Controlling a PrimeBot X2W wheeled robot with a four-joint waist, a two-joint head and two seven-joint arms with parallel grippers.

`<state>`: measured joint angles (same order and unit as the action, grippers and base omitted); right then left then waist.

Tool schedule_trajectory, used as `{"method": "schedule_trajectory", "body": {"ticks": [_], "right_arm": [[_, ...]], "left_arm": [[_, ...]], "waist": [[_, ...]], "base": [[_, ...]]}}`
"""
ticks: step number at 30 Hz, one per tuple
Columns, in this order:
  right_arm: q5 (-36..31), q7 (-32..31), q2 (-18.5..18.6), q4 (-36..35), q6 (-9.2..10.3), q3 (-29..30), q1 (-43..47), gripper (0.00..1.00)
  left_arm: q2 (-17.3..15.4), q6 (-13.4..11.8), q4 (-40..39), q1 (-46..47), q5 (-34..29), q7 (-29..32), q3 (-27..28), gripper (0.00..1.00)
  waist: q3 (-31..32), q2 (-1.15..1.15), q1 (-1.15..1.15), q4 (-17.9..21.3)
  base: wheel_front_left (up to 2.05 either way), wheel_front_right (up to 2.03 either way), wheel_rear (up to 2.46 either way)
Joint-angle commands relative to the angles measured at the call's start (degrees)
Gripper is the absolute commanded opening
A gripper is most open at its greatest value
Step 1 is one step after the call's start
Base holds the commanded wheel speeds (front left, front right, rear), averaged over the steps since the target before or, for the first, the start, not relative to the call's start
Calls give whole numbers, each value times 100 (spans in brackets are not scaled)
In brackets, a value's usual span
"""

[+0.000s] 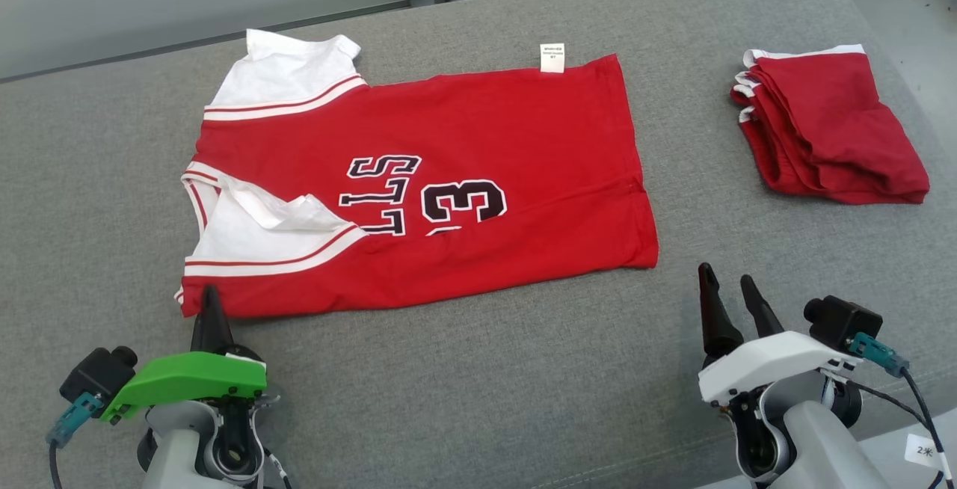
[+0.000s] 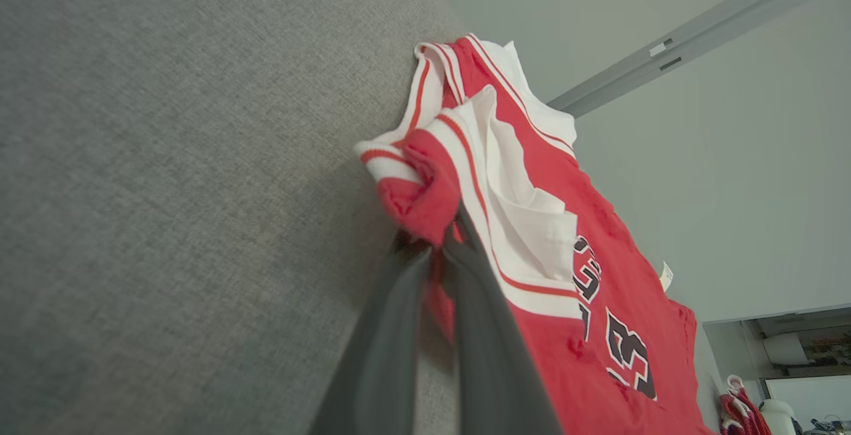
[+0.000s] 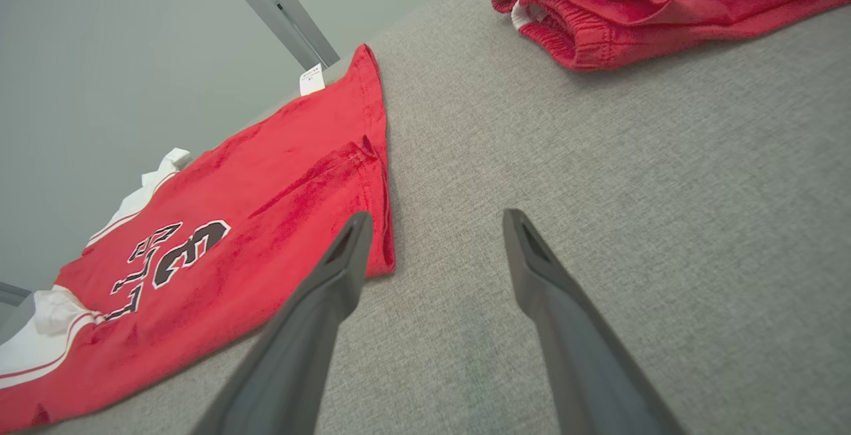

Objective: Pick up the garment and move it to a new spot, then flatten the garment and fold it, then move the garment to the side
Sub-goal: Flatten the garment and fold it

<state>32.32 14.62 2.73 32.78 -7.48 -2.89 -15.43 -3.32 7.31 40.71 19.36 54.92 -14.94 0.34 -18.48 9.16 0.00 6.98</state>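
A grey upholstered surface (image 1: pixel 463 384) carries a red jersey (image 1: pixel 478 145), which lies partly folded across its middle with the collar toward the robot's left and the hem toward its right. A folded pile of red clothing (image 1: pixel 830 126) sits well apart at the far right. The left gripper (image 1: pixel 210 302) has its fingers closed on the jersey's near shoulder corner, which bunches between them in the left wrist view. The right gripper (image 1: pixel 727 276) hovers just beside the near hem corner, fingers apart and holding nothing. A white label (image 1: pixel 552 57) pokes out at the far edge. Flattening looks done and folding is already under way. The next move likely calls for the right gripper to pinch the hem corner.
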Motion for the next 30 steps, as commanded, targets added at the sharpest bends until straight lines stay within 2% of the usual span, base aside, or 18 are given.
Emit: {"method": "schedule_trajectory", "body": {"ticks": [1, 8, 13, 23, 24, 25, 26, 29, 30], "right_arm": [[97, -30, 21, 80, -2, -50, 29, 100], [584, -114, 21, 693, -2, -473, -311, 100], [817, -235, 20, 1400, -2, -647, -825, 100], [946, -493, 19, 2859, -2, -846, -1771, 100], [928, -491, 16, 2973, -2, -899, -1864, 97], [916, -473, 13, 3081, -2, -956, -1944, 75], [924, -456, 13, 3156, -2, -1006, -2010, 49], [936, -329, 15, 3335, -2, -1141, -2185, 9], [916, -273, 17, 3382, -2, -1169, -2237, 0]], "left_arm": [[-33, 25, -72, -103, 10, -20, -35, 0], [-18, 24, -314, -213, -131, -26, -179, 0], [-7, 24, -419, -165, -265, -27, -276, 0], [11, 23, -452, -76, -332, -28, -416, 0], [13, 23, -454, -68, -344, -28, -429, 0], [15, 23, -458, -59, -347, -28, -439, 0], [16, 22, -462, -51, -343, -28, -446, 0], [20, 22, -481, -44, -370, -28, -450, 0], [22, 22, -497, -46, -377, -28, -448, 0]], "waist": [[4, 1, 0, -59], [-31, 1, 0, -227], [-55, 1, 0, -337], [-86, 1, 0, -494], [-94, 1, 0, -506], [-103, 1, 0, -517], [-111, 1, 0, -525], [-120, 1, 0, -530], [-119, 1, 0, -528]], "base": [[0, 0, 0], [0, 0, 0], [0, 0, 0], [0, 0, 0], [0, 0, 0], [0, 0, 0], [0, 0, 0], [0, 0, 0], [0, 0, 0]]}}
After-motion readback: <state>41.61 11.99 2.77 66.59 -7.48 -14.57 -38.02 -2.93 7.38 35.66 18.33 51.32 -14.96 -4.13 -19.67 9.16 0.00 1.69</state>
